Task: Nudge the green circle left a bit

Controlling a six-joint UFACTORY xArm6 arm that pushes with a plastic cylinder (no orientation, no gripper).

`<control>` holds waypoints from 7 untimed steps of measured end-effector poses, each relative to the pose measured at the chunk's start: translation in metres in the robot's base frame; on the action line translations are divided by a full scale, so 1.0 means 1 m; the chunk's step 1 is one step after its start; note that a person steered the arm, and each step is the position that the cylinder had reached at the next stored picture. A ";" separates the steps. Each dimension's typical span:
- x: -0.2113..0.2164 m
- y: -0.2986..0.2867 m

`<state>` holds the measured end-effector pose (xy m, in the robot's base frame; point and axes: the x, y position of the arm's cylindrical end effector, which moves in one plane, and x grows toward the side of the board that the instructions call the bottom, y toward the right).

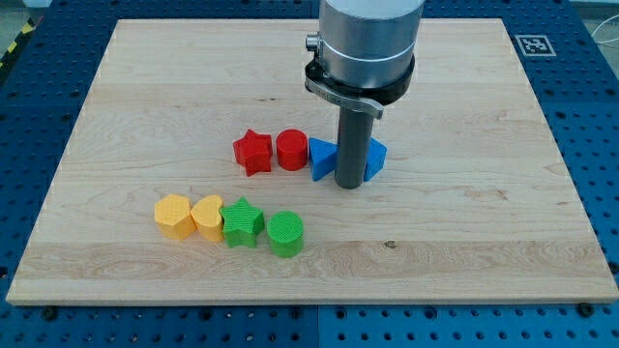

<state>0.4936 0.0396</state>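
Note:
The green circle [285, 234] stands low on the wooden board, at the right end of a row. It touches a green star [243, 223] on its left. My tip [350, 184] rests on the board above and to the right of the green circle, well apart from it. The tip stands between two blue blocks: a blue triangle [321, 159] on its left and a blue block [376, 159], partly hidden, on its right.
A yellow heart [207, 217] and a yellow hexagon [173, 216] continue the lower row to the left. A red star [253, 152] and a red circle [291, 150] sit left of the blue triangle. The board's bottom edge [309, 302] lies just below the row.

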 end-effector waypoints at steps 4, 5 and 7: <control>0.089 0.051; 0.098 0.034; 0.101 0.006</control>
<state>0.5945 0.0461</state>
